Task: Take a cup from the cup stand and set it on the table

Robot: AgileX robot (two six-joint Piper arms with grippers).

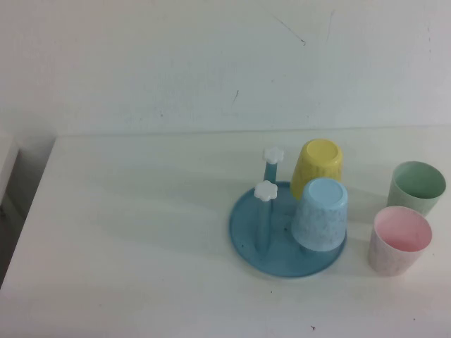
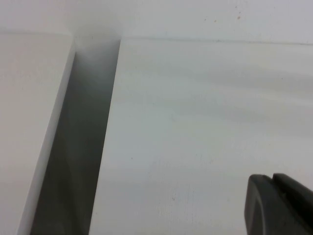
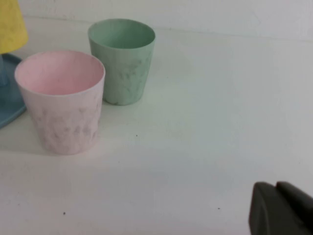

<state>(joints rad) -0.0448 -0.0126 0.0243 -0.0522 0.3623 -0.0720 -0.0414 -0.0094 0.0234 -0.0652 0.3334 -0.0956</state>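
The light blue cup (image 1: 320, 213) sits upside down on the round blue cup stand (image 1: 250, 236), at its front right. A yellow cup (image 1: 317, 165) sits upside down on the peg behind it. Two pegs with white flower caps (image 1: 266, 190) stand bare. The stand rests on the white table (image 1: 127, 232). Neither arm shows in the high view. My left gripper (image 2: 273, 183) is shut and empty over the table's left part. My right gripper (image 3: 276, 188) is shut and empty over bare table, apart from the cups; the stand's edge (image 3: 10, 105) shows in its view.
A pink cup (image 1: 399, 239) and a green cup (image 1: 417, 186) stand upright on the table right of the stand; they also show in the right wrist view, pink (image 3: 63, 100) and green (image 3: 122, 58). A dark gap (image 2: 78, 147) runs along the table's left edge.
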